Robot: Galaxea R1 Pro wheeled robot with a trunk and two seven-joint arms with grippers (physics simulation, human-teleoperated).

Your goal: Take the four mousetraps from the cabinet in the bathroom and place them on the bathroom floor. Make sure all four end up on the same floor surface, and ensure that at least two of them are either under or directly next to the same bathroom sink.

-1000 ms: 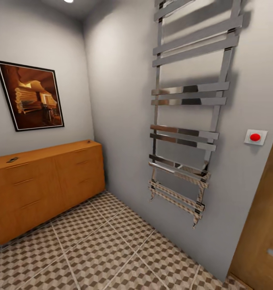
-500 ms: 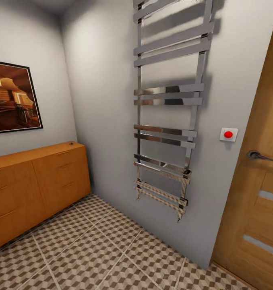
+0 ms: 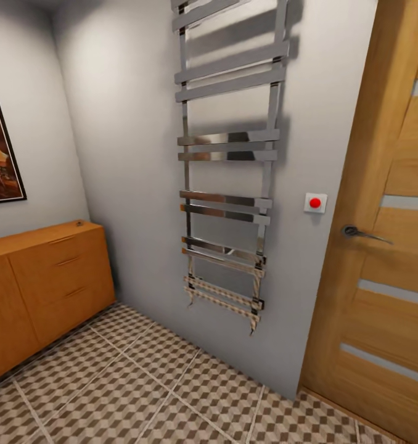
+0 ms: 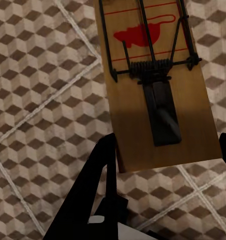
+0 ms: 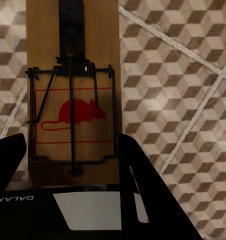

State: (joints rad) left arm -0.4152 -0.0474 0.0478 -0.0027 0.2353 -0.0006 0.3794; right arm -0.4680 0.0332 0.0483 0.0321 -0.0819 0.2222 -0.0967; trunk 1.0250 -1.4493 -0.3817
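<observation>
1. Left gripper: black fingers either side of a mousetrap, closed on the board's edges; red mouse print and red lines on the wood, dark spring and bar; cube-pattern bathroom floor below
2. Right gripper clamps a second mousetrap, same red mouse print; mirrored "GALAX" lettering on the gripper body
3. Head view: cabinet at left, one small dark item on top, too small to identify
4. Chrome towel radiator, red wall button, wooden door beyond
</observation>
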